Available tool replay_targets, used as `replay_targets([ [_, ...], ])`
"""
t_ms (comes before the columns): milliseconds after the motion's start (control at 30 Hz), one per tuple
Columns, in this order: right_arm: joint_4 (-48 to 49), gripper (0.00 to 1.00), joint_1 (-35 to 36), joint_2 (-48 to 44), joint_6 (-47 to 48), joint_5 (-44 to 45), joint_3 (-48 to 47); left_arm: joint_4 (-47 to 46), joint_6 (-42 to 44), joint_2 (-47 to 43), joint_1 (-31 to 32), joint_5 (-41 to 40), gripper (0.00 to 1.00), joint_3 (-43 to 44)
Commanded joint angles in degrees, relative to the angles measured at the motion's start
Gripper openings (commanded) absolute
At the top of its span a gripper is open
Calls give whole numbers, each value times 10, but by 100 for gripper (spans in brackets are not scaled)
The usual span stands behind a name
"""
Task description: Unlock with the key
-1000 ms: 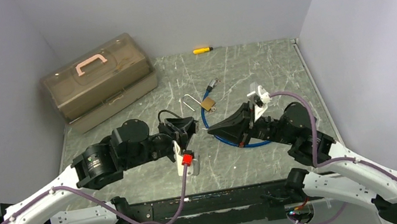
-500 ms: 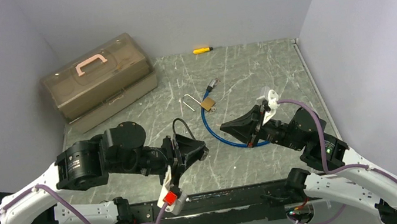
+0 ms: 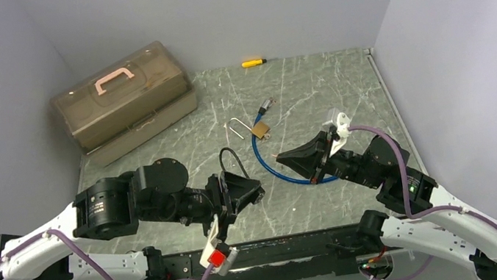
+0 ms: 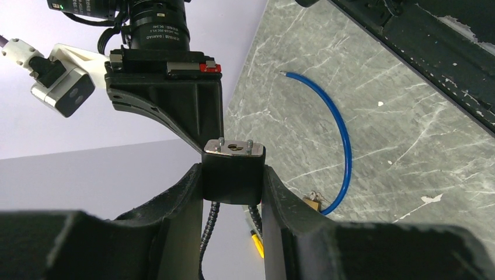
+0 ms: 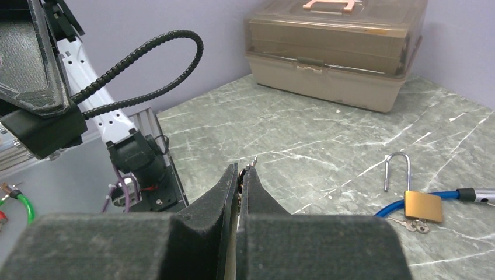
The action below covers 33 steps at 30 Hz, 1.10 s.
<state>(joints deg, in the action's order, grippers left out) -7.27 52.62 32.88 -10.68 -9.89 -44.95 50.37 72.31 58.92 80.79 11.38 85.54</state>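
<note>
Black is the lock this task turns on: a small black lock point(image 4: 233, 178) with a ribbed, flexible cable loop, clamped by its sides in the left tool point(image 3: 247, 193) and held off the desk point(image 3: 313, 93). Its fingers stand partly apart, pressed to the lock body. The end face with the keyhole point(image 4: 234, 147) points toward the front edge of the desk.

The right tool point(image 5: 240, 169) is pinched closed. A thin metal tip pokes out between its fingertips — the key point(image 5: 254, 160), most of it hidden by the pads. It hovers above the desk facing the left tool, near it but not touching.

Behind them on the desk a brass padlock point(image 3: 260, 130) lies with its shackle sprung open, touching a blue cable point(image 4: 344, 146) that curves under the right tool. A tan toolbox point(image 5: 335, 46) with a pink handle sits at the far left — a yellow screwdriver point(image 3: 252, 62) lies by the back wall.
</note>
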Motion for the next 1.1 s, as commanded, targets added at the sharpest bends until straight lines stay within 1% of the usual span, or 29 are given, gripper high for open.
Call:
replay_targets([
  [0, 24, 0, -1, -10, 4, 5, -3, -41, 3, -8, 7, -11, 0, 10],
  [333, 32, 0, 0, -20, -4, -9, -5, -80, -10, -14, 7, -36, 0, -6],
  [533, 45, 0, 0, -19, 8, -2, 3, -100, -36, -5, 16, -40, 0, 37],
  [667, 53, 0, -1, -3, 20, 0, -1, -96, -50, 6, 37, -42, 0, 66],
  [833, 63, 0, 0, 6, 25, -6, -7, -144, -62, 2, 63, -71, 0, 55],
  [1067, 65, 0, -1, 9, 27, -6, -8, -156, -36, 6, 105, -92, 0, 53],
])
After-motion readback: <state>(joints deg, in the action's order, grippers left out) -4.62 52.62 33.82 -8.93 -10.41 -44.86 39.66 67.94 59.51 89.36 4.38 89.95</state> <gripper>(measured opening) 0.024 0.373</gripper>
